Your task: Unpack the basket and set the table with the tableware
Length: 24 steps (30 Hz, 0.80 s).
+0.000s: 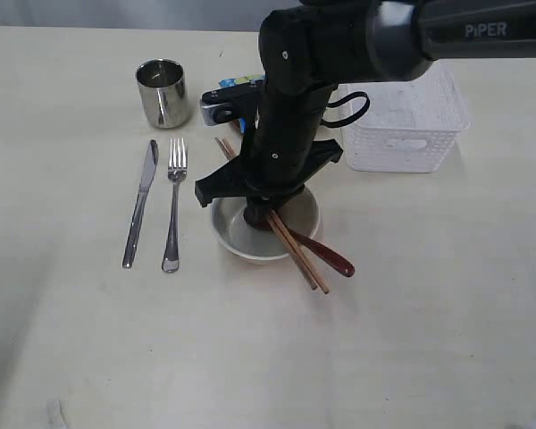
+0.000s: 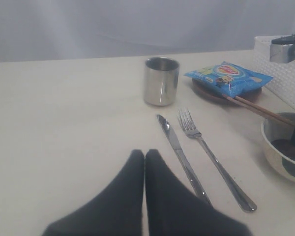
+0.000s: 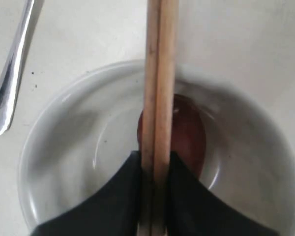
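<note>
Exterior view: the right arm reaches across the middle, with the right end effector down in the cream bowl; its tips are hidden by the arm. The wooden chopsticks run diagonally over the bowl, near ends past the rim above the desk. The wooden spoon lies in the bowl, handle over the rim just beside them. Risk: any sideways drag levers the sticks on the rim and could tip the bowl or kick the spoon out. The steel cup, knife and fork are laid out left of the bowl. The white basket sits behind it to the right, apart; nothing visible inside from here.

Left wrist view: low risk on this side. The far ends of the chopsticks reach the brown plate under the blue chip packet. I can't tell if they touch, but a low pull could snag there. The left end effector has its fingers pressed together with nothing between, over bare desk short of the knife.

Right wrist view: the right end effector is closed narrow on both chopsticks, side by side, directly above the spoon. Risk: two round sticks in one pinch can roll or scissor, and one could drop into the bowl. The fork handle lies just outside the rim.
</note>
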Motion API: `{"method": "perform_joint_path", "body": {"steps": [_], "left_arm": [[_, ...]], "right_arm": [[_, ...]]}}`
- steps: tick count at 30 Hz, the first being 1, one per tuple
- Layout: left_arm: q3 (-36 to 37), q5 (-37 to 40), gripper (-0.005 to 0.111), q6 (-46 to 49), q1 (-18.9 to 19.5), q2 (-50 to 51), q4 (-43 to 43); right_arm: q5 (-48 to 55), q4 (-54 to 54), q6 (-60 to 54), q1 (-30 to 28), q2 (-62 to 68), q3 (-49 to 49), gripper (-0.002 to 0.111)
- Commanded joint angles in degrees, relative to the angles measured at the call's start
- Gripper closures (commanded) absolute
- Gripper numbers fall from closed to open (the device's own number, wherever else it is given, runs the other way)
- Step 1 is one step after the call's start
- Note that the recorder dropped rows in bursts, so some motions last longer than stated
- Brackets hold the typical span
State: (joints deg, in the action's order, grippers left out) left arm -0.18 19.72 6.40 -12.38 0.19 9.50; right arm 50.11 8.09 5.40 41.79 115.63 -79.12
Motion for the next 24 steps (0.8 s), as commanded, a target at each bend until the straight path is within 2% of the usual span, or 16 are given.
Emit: {"method": "perform_joint_path", "body": {"steps": [1, 3, 5, 14, 24], "left_arm": [[0.2, -0.1, 0.107, 0.0, -0.3, -0.2, -0.1], [0.2, -0.1, 0.107, 0.0, -0.3, -0.2, -0.1], [0.2, -0.1, 0.107, 0.0, -0.3, -0.2, -0.1], [0.2, -0.1, 0.107, 0.0, -0.3, -0.2, -0.1], [0.2, -0.1, 0.107, 0.0, -0.3, -0.2, -0.1]], "right_arm": [[-0.1, -0.6, -0.6, 0.0, -0.1, -0.1, 0.08], [-0.1, -0.5, -0.6, 0.0, -0.1, -0.1, 0.069], [-0.1, -0.5, -0.6, 0.0, -0.1, -0.1, 0.063], [-0.7, -1.1, -0.6, 0.0, -3.3, -0.1, 0.063], [-0.3, -7.0, -0.6, -0.4, -11.6, -0.1, 0.063]]}}
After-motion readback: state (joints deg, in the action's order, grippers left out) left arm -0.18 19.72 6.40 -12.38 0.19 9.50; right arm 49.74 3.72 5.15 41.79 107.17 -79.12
